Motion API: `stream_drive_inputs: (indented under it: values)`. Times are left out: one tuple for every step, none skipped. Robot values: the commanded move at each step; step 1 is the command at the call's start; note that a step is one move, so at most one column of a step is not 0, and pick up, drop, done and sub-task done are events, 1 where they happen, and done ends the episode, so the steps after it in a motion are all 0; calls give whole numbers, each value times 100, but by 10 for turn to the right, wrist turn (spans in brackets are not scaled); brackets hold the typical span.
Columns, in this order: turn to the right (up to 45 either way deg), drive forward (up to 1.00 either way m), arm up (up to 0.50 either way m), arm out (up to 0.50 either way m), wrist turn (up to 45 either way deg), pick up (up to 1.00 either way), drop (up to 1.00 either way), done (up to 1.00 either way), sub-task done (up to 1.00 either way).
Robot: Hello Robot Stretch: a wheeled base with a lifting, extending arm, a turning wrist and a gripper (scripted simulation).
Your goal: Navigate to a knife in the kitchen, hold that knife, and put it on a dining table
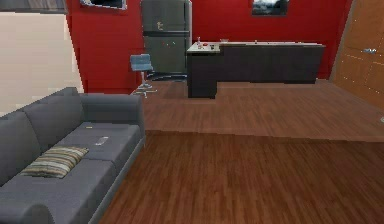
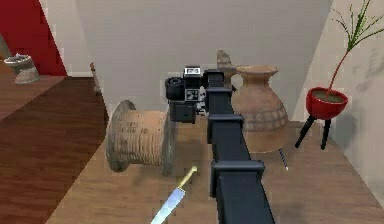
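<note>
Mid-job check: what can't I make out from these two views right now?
- Arm side view: whether the hand holds anything; its far end blends into its dark body.
- Arm side view: the blade tip of the knife, cut off by the bottom edge.
- Arm side view: the left side of the clay vase, hidden by the arm.
- Forward view: the small things on the dark counter, too small to name.
</note>
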Motion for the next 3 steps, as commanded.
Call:
stream_drive_inputs:
  values:
    - [0, 0, 4, 0, 0, 0, 0, 0, 0]
    - [0, 0, 0, -8, 0, 0, 0, 0, 0]
    - [0, 0, 0, 0, 0, 0, 0, 100, 0]
